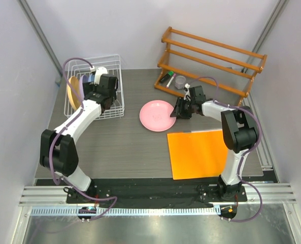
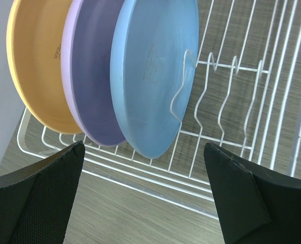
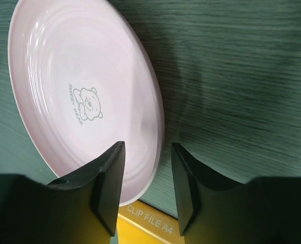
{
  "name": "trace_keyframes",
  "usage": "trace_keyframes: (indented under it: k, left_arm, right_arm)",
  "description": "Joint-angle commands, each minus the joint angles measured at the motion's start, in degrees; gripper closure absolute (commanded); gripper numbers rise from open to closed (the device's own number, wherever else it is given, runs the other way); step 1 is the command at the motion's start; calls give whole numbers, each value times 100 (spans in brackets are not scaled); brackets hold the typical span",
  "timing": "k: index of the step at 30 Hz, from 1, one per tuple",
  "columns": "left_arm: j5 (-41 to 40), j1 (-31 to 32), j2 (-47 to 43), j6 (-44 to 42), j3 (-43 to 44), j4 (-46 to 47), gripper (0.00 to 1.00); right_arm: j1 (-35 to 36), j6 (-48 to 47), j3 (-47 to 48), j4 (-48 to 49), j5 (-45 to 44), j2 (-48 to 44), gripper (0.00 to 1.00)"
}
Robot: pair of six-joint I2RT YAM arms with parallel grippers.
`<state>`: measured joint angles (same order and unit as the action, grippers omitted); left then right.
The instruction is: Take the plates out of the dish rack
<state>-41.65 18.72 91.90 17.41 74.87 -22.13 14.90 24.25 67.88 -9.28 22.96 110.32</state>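
Rack sits upper left of top view: dish rack holds 3 plates on edge, yellow-orange plate, lavender plate, light blue plate, L to R in left wrist view. Left gripper is right by them, jaws spread wide, holding nothing. The blue plate's lower rim is roughly centred btwn the fingers, so L arm looks nearer for the next pick. Centre frame, pink plate lies flat on table outside rack, w/ right gripper at its right rim, jaws parted loosely either side of rim, not clamping.
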Motion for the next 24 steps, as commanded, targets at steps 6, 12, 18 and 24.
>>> trace_keyframes:
  k: [6,12,18,24]
  left_arm:
    - [-467,-220,205,-53,318,104,1]
    - [-344,-308,469,-115,449,165,13]
    - [-300,-325,645,-115,607,192,53]
    - [-282,-334,759,-106,783,121,92]
  right_arm:
    - [49,-421,77,-364,-740,-1126,48]
    - [49,-509,24,-522,-978,-1645,47]
    - [49,-544,-2,-593,-1144,-1812,47]
    - [40,-562,-46,-584,-1136,-1830,46]
